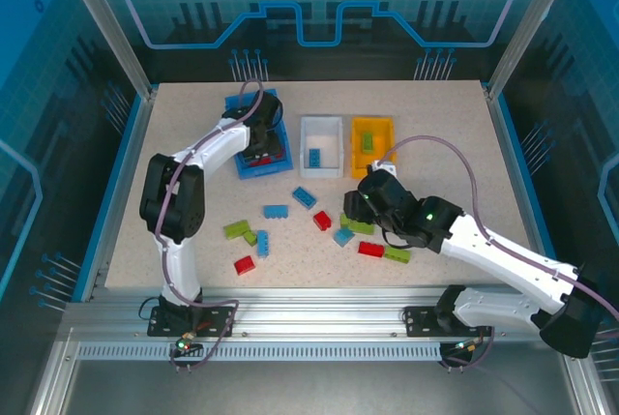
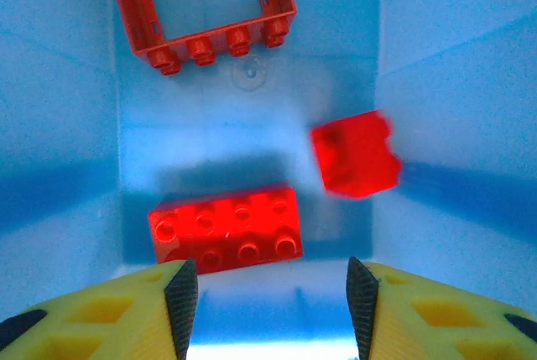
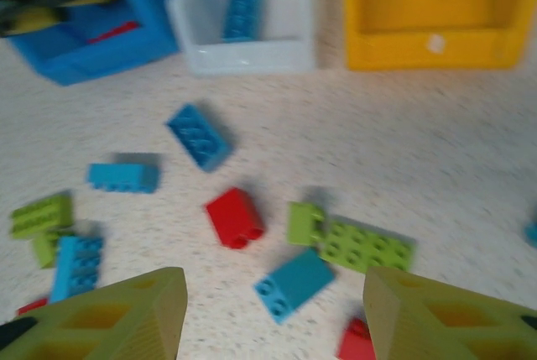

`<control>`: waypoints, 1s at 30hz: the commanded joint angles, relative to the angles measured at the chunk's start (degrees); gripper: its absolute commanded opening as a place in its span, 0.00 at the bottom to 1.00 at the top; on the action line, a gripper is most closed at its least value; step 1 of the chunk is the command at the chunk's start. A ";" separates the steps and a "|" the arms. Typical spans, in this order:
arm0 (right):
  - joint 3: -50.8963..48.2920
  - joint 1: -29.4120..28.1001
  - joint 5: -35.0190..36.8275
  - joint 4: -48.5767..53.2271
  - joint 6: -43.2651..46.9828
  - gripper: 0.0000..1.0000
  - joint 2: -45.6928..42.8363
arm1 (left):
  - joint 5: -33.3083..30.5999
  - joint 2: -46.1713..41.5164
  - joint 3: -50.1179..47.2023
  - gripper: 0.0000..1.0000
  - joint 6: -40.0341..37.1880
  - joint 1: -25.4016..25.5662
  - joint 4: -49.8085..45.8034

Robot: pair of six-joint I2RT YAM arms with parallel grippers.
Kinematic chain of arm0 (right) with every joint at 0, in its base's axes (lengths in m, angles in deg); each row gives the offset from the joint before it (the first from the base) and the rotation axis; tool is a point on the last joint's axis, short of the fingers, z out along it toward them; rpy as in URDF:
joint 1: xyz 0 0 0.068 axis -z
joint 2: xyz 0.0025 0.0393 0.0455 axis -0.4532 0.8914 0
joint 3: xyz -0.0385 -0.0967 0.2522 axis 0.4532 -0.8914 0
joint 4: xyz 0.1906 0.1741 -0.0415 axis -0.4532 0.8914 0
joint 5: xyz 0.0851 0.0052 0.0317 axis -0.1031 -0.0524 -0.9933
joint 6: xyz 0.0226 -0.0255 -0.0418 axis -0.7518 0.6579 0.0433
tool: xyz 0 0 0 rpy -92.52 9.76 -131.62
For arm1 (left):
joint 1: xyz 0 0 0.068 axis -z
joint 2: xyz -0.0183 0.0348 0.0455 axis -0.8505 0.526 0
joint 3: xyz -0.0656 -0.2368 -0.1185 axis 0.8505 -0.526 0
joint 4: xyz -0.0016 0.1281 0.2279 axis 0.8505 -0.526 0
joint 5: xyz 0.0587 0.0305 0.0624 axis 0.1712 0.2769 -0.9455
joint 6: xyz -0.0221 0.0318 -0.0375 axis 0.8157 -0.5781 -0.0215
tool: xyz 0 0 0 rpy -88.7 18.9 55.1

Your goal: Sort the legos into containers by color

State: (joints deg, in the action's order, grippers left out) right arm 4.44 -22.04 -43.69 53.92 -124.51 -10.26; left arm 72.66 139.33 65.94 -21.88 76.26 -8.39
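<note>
Desk (image 1: 445,144) strewn with bricks (image 1: 276,211): our left end effector (image 2: 270,272), parted, seemingly drops a red brick (image 2: 355,154) into the blue bin (image 2: 67,125); right end effector (image 3: 273,280), also parted, must grab next.

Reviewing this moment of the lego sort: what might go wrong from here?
The open right gripper hovers over a small blue plastic brick close beside a lime green studded plate; closing may catch or shove both. The small red brick looks blurred mid-drop under the open left gripper; it might bounce inside the blue plastic bin.

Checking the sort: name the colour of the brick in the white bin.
Blue. The brick in the white bin shows best in the right wrist view.
</note>
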 commanded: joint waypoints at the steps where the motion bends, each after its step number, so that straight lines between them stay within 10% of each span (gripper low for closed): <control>1: -1.42 2.84 3.53 14.75 -14.95 0.59 -1.88 | 1.59 -6.31 -1.43 0.55 1.35 0.17 -0.84; 6: -8.36 4.83 0.75 21.16 -36.92 0.57 -5.98 | 1.94 -15.90 -7.56 0.57 1.64 4.38 3.34; 14: -14.78 13.12 -14.38 16.78 -56.88 0.53 -4.50 | 4.73 -35.17 -25.81 0.66 -4.84 27.21 22.98; 21: -19.26 16.15 -20.56 7.10 -62.97 0.56 -0.70 | 2.85 -39.71 -31.63 0.65 -3.22 41.06 28.39; 30: -24.13 21.29 -22.07 -1.48 -62.64 0.53 2.96 | 1.11 -41.06 -32.04 0.63 -2.40 45.54 27.86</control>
State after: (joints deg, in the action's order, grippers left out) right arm -18.23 -2.09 -64.43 55.84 -185.75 -8.34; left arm 75.72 100.56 34.53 -24.65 121.42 18.01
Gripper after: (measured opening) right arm 0.541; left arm 0.636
